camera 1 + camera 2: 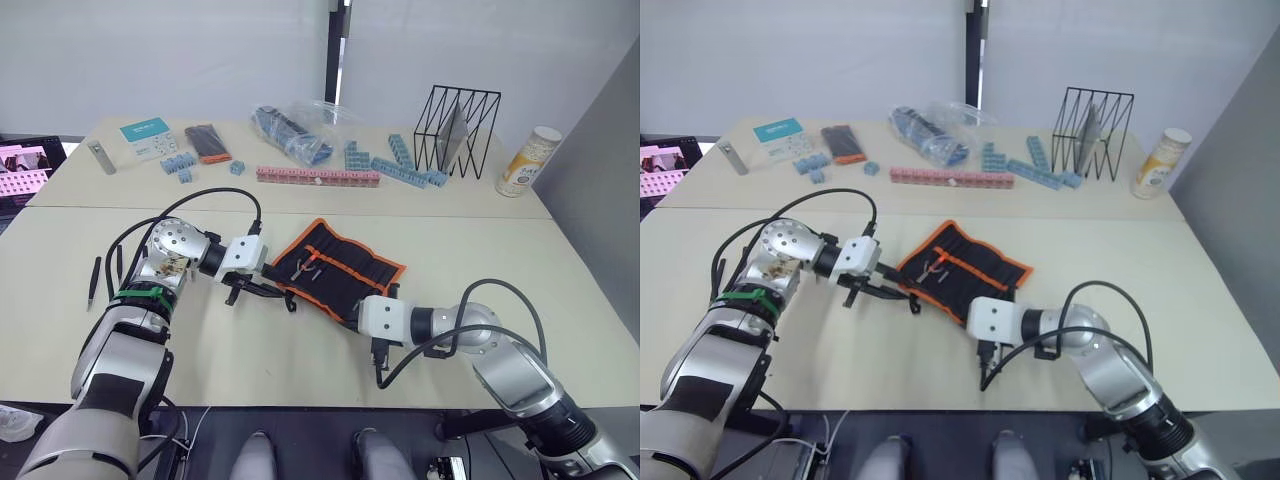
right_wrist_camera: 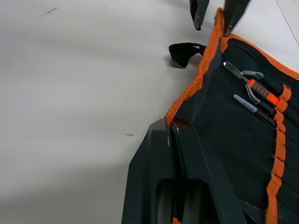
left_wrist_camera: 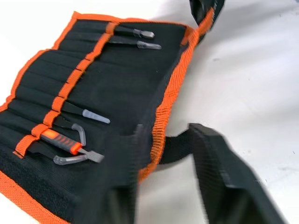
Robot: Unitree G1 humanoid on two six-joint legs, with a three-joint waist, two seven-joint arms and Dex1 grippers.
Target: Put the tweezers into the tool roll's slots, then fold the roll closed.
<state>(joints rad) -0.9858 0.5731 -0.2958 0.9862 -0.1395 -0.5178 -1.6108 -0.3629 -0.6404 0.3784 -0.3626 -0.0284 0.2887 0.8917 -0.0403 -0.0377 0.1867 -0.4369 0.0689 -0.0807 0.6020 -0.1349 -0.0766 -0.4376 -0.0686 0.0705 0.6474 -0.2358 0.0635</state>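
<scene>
The left gripper (image 3: 161,158) stood released astride the tool roll's (image 1: 345,268) near edge; the right gripper (image 2: 180,140) pinched that roll's corner; two tweezers (image 1: 96,279) lay well left of it.

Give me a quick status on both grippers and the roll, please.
Left gripper open, straddling the black fabric tool roll's orange-bound edge. Right gripper shut on the same edge. Roll lies open, several tools slotted. Two slim black tweezers lie loose beside the left arm.

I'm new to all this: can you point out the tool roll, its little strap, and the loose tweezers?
tool roll (image 1: 345,268): left eye view, open inner face.
strap (image 2: 183,52): right wrist view, loop's middle.
loose tweezers (image 1: 95,281): left eye view, mid-shaft.
</scene>
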